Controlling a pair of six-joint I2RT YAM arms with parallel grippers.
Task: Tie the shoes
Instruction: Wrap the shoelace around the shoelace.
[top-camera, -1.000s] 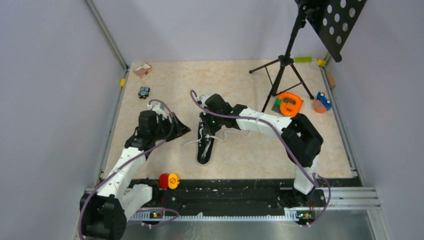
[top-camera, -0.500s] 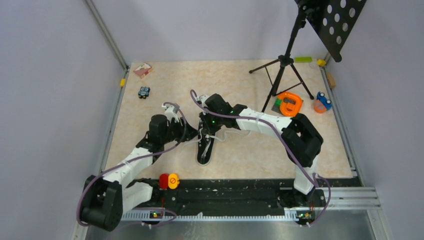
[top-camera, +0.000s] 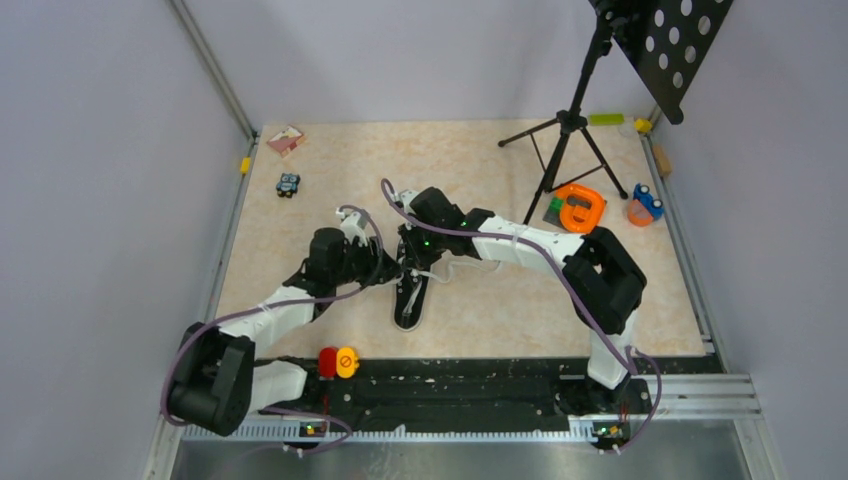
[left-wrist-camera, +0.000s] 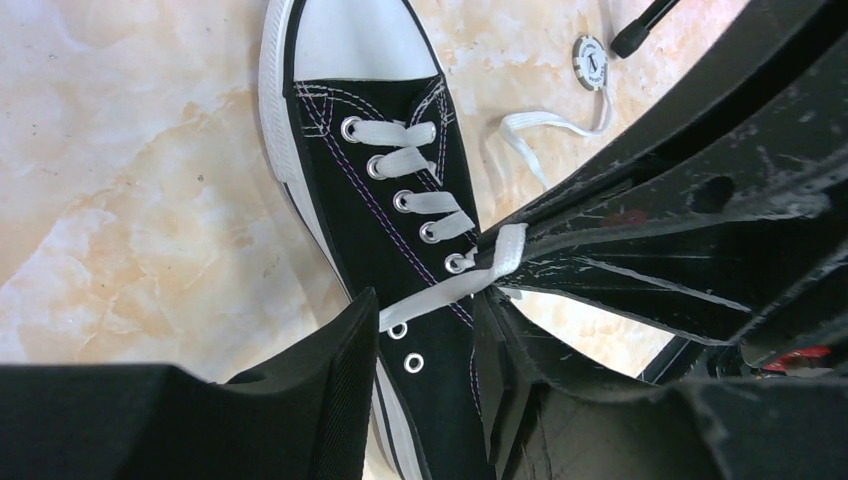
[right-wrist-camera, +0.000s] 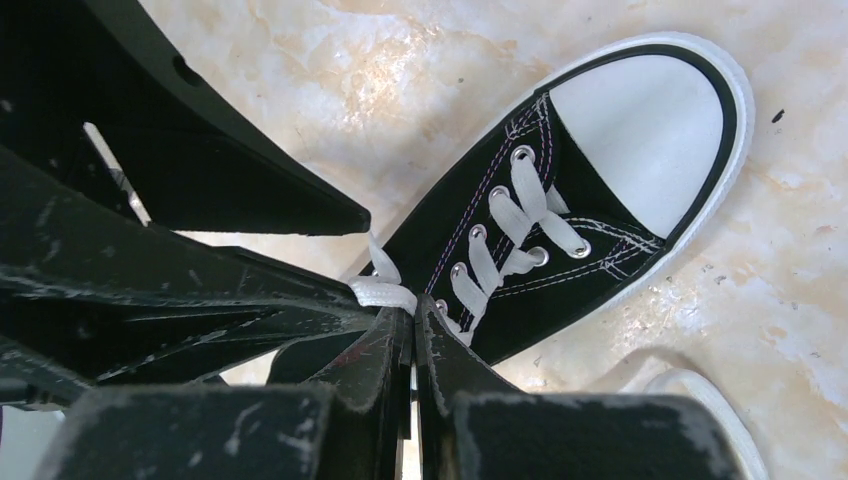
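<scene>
The black shoe (top-camera: 409, 302) lies mid-table, its white toe cap (left-wrist-camera: 350, 40) away from the arms' bases. My right gripper (right-wrist-camera: 412, 315) is shut on a white lace (right-wrist-camera: 385, 293) just above the upper eyelets. That lace (left-wrist-camera: 445, 290) stretches taut from the right gripper's tip (left-wrist-camera: 500, 255) across the tongue. My left gripper (left-wrist-camera: 427, 310) sits low over the shoe's ankle end, jaws apart on either side of the taut strand, neither pad pressing it. In the top view the left gripper (top-camera: 388, 270) meets the right one (top-camera: 408, 252) over the shoe. Another lace end (left-wrist-camera: 530, 125) trails loose on the table.
A black tripod music stand (top-camera: 565, 130) rises at the back right. Beside it lie an orange tape holder (top-camera: 578, 208) and a blue toy (top-camera: 645, 205). A small toy car (top-camera: 288, 183) and a pink card (top-camera: 285, 138) sit back left. Red and yellow buttons (top-camera: 338, 362) mark the near edge.
My left arm has swung right from the table's left side up to the shoe, and its jaws have narrowed. The right gripper has held still on the lace.
</scene>
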